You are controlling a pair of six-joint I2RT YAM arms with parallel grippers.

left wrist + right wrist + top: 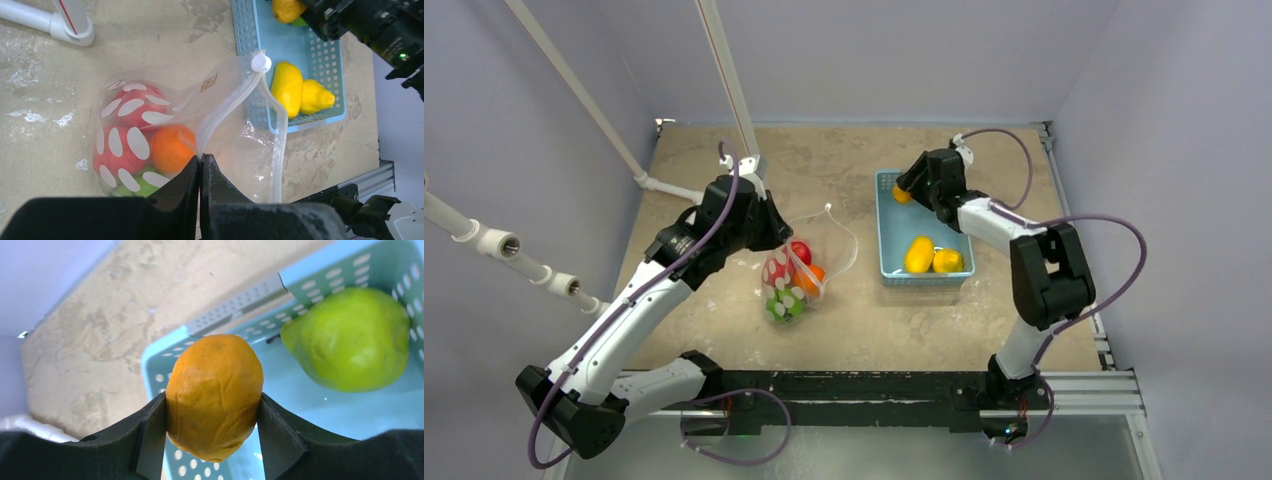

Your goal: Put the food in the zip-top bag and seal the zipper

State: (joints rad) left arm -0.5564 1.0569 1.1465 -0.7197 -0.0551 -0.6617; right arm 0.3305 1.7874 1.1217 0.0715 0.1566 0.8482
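The zip-top bag (802,268) lies mid-table, clear with white dots, holding red, orange and green food (170,147). Its zipper (227,107) runs from a white slider (260,63) down to my left gripper (201,160), which is shut on that strip and holds the mouth up. My right gripper (211,402) is over the far left corner of the light-blue basket (881,232), shut on an orange-yellow fruit (215,390). A green fruit (350,340) lies in the basket just to the right of it. Two yellow fruits (932,257) rest at the basket's near end.
White pipes (724,70) rise from the table's far left, with a pipe foot (70,27) near the bag. The basket's perforated wall (235,305) stands just behind the held fruit. Pale lavender walls enclose the table on three sides.
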